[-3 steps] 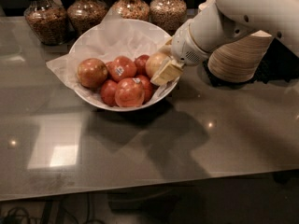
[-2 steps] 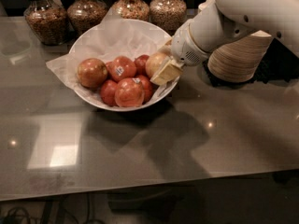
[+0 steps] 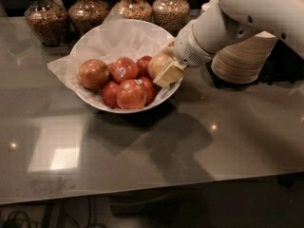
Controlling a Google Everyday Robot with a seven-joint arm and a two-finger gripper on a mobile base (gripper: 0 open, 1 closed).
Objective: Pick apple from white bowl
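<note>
The white bowl [image 3: 95, 39], lined with crumpled white paper, stands at the back centre-left of the grey table. The pale yellowish apple [image 3: 155, 64] lies at the bowl's right side, next to the red apples. My gripper [image 3: 164, 65] reaches into the bowl from the right on the white arm. One finger [image 3: 169, 73] lies against the apple's near side and the other is at its far side. The gripper is shut on the apple, which still rests in the bowl.
Red stickered apples [image 3: 131, 93] and an orange-red apple [image 3: 93, 73] fill the rest of the bowl. Several glass jars of grains [image 3: 45, 18] line the back edge. A stack of paper bowls [image 3: 243, 56] stands behind the arm.
</note>
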